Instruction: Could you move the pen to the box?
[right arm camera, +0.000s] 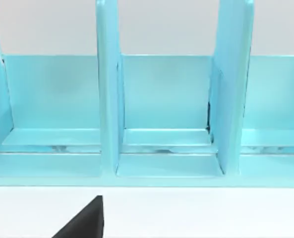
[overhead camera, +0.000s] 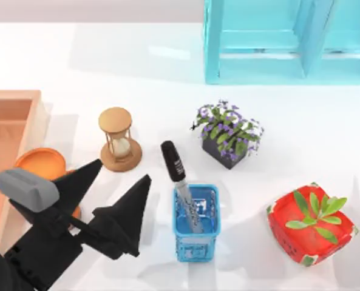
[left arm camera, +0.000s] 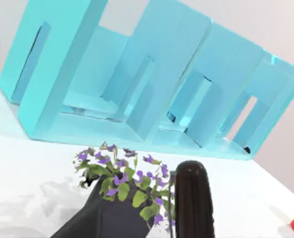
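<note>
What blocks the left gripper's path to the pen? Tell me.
Nothing visible does. The left gripper, jaws open, hovers just left of the pen, which stands tilted in the blue mesh cup; bare table lies between.

The top view looks down at a slant on the white table [overhead camera: 137, 66] from high up. The left wrist view sits low near the table and looks up across it at the blue shelf [left arm camera: 151, 84]. The right wrist view faces that shelf [right arm camera: 161, 109] from close by. All three views share the shelf [overhead camera: 277, 42], at the table's far edge.
</note>
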You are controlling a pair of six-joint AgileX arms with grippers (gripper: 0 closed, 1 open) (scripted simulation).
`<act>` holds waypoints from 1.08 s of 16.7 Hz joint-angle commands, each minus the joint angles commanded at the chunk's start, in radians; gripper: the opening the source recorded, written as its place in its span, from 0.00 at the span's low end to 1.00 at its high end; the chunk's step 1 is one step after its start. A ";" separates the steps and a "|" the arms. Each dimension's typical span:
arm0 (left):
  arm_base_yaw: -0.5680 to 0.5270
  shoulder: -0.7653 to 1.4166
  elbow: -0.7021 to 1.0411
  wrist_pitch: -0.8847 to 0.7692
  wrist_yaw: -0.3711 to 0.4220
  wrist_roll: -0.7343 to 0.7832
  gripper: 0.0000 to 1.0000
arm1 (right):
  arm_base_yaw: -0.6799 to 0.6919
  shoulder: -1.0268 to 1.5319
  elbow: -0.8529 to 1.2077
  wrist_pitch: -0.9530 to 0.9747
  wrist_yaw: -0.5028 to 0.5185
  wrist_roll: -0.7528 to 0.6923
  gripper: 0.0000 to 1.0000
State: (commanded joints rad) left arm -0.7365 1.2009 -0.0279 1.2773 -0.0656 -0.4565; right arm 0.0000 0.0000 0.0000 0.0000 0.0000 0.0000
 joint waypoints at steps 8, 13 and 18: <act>-0.131 0.511 -0.040 0.347 -0.020 -0.121 1.00 | 0.000 0.000 0.000 0.000 0.000 0.000 1.00; -0.138 0.545 -0.040 0.358 -0.021 -0.127 1.00 | 0.000 0.000 0.000 0.000 0.000 0.000 1.00; -0.131 0.577 0.011 0.341 -0.015 -0.126 1.00 | 0.000 0.000 0.000 0.000 0.000 0.000 1.00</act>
State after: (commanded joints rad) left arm -0.8671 1.7775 -0.0165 1.6186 -0.0805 -0.5824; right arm 0.0000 0.0000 0.0000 0.0000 0.0000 0.0000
